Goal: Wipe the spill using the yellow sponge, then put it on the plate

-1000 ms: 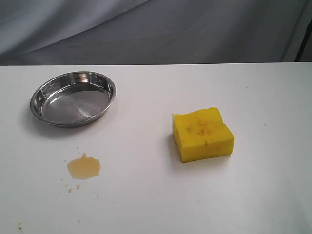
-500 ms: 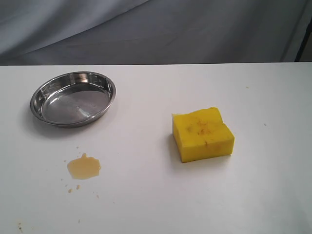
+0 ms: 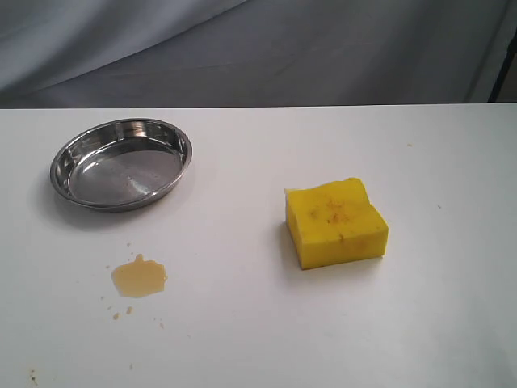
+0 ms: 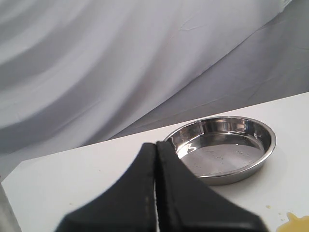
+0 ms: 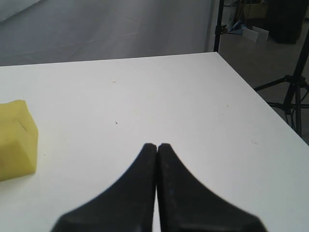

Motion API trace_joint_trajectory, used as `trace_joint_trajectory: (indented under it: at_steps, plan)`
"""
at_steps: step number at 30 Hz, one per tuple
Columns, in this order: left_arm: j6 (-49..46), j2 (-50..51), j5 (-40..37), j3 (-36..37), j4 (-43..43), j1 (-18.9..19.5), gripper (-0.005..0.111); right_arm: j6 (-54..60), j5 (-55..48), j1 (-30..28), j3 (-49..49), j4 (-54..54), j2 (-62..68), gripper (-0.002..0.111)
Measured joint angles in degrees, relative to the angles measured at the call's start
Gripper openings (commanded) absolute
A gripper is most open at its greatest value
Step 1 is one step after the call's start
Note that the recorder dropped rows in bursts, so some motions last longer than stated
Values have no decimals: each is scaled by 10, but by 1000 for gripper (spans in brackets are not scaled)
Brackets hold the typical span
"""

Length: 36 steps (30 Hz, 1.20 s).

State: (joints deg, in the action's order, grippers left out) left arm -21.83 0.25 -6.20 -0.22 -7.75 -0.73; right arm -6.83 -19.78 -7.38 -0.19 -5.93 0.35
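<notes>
Grey cloth (image 3: pixel 242 48) hangs behind the white worktop (image 3: pixel 242 145). On the worktop the plate (image 3: pixel 121 166) sits at the left, with the spill (image 3: pixel 139 278) near it, clear of its rim. The yellow sponge (image 3: pixel 336 222) lies flat, well apart to the right of both. The left hand (image 4: pixel 156 147) and right hand (image 5: pixel 157 147) are each clenched on nothing, fingers pressed together.

Open table (image 3: pixel 242 210) runs between plate (image 3: pixel 121 174) and sponge (image 3: pixel 336 222), which stand well apart. The spill (image 3: pixel 139 277) lies near the plate, apparently a narrow gap between them.
</notes>
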Motion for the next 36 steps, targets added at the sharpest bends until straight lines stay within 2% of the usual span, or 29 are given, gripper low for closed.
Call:
trace_joint_trajectory:
  at_steps: [10, 21, 26, 28, 31, 36]
  plan:
    - [0, 0, 0, 0, 0, 0, 0, 3, 20, 0, 0, -17, 0, 0]
    - [0, 0, 0, 0, 0, 0, 0, -6, 287, 0, 0, 201, 0, 0]
    - [0, 0, 0, 0, 0, 0, 0, -65, 330, 0, 0, 226, 0, 0]
    - [0, 0, 0, 0, 0, 0, 0, -109, 311, 0, -8, 197, 0, 0]
    - [0, 0, 0, 0, 0, 0, 0, -199, 285, 12, -40, 95, 1, 0]
    - [0, 0, 0, 0, 0, 0, 0, -377, 316, 85, -108, -186, 100, 0]
